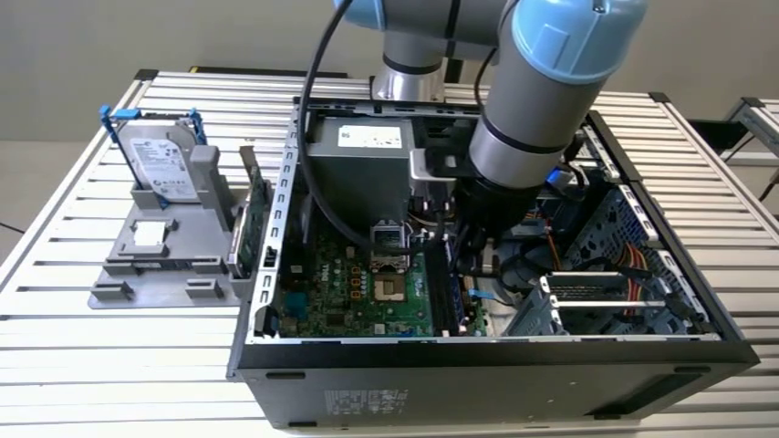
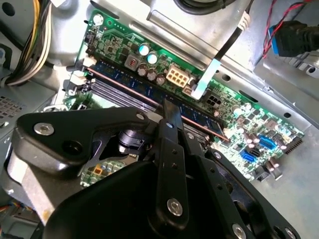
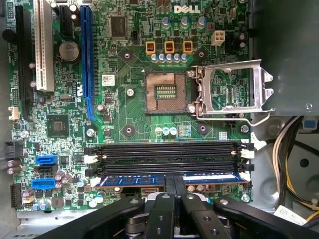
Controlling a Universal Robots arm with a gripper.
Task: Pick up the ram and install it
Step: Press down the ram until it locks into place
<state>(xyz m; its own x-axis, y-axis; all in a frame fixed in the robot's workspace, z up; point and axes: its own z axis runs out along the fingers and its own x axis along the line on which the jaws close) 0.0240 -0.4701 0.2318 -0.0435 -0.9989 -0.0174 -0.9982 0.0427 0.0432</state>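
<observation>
Exterior view: the arm [image 1: 535,109] reaches steeply down from above into the open computer case [image 1: 487,351], which lies on its side on the slatted surface [image 1: 109,347], and its wrist is sunk among the cables near the case's middle. First wrist view: the fingers [image 3: 174,185] point straight down at the motherboard [image 3: 124,114], closed on the ram [image 3: 172,178], a thin blue stick standing on edge in the slot row nearest the board's edge, alongside the black memory slots [image 3: 164,154]. In the second wrist view the ram [image 2: 199,117] runs level along its slot with the fingers [image 2: 171,115] pinching its middle. Toward the surface's far corner at the exterior view's left, a grey stand [image 1: 164,246] holds a hard drive [image 1: 164,155] upright.
</observation>
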